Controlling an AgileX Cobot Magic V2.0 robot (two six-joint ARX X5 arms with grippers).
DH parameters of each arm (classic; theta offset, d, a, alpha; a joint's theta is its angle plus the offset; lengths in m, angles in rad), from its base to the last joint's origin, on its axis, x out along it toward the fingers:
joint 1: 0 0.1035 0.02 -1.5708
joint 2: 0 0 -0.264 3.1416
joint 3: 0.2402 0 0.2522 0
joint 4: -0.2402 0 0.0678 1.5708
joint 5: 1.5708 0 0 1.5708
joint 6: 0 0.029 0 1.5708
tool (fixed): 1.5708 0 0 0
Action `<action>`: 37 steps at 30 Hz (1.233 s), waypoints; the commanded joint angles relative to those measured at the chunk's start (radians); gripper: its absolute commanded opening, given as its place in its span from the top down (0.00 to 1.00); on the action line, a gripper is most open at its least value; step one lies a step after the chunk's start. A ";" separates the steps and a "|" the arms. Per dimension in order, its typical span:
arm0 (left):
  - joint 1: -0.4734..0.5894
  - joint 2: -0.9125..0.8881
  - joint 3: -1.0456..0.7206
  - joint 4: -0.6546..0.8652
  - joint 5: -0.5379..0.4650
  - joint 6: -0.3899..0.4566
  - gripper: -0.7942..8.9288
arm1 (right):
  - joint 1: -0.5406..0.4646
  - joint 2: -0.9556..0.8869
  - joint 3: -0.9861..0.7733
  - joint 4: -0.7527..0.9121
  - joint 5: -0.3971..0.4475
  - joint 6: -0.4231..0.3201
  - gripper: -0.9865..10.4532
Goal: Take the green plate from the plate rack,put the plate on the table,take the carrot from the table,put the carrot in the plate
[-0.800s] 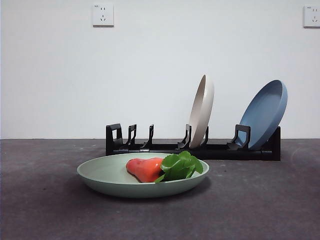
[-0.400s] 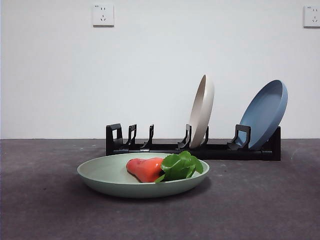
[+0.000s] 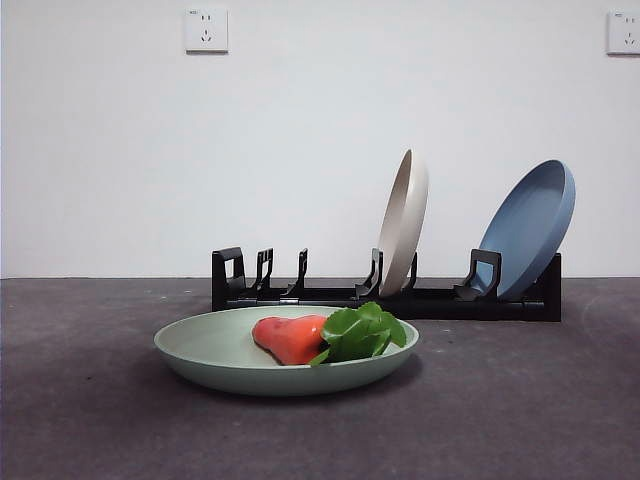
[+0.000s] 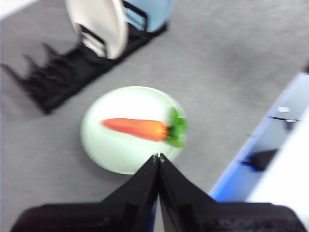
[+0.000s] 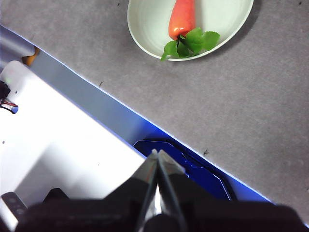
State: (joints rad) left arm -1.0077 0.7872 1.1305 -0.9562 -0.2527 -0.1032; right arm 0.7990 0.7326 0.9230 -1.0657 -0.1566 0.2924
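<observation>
The green plate (image 3: 285,350) sits flat on the grey surface (image 3: 520,420), low and centre-left in the front view, with the carrot (image 3: 292,337) lying in it, leaves toward the right. Behind it the black rack (image 3: 385,296) holds a beige plate (image 3: 404,220) and a blue plate (image 3: 528,228). The left fingers (image 4: 158,158) are pressed together, holding nothing, above the plate's near rim. The right fingers (image 5: 157,155) are likewise closed and empty, well apart from the plate, over the surface's edge.
</observation>
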 commanded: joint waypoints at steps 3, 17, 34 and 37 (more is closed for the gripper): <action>0.102 -0.028 -0.018 0.163 -0.164 0.146 0.92 | 0.003 -0.001 0.000 0.004 0.002 0.006 0.91; 0.728 -0.399 -0.517 0.838 0.045 0.232 0.92 | 0.003 -0.001 0.000 0.005 0.003 0.006 0.91; 0.892 -0.709 -1.062 0.835 0.053 0.125 0.92 | 0.003 -0.001 0.000 0.005 0.002 0.006 0.91; 0.898 -0.727 -1.096 0.834 0.054 0.122 0.92 | 0.003 -0.001 0.000 0.005 0.002 0.006 0.91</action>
State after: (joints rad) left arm -0.1146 0.0689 0.0463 -0.1329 -0.1993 0.0319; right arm 0.7990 0.7326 0.9230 -1.0657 -0.1570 0.2924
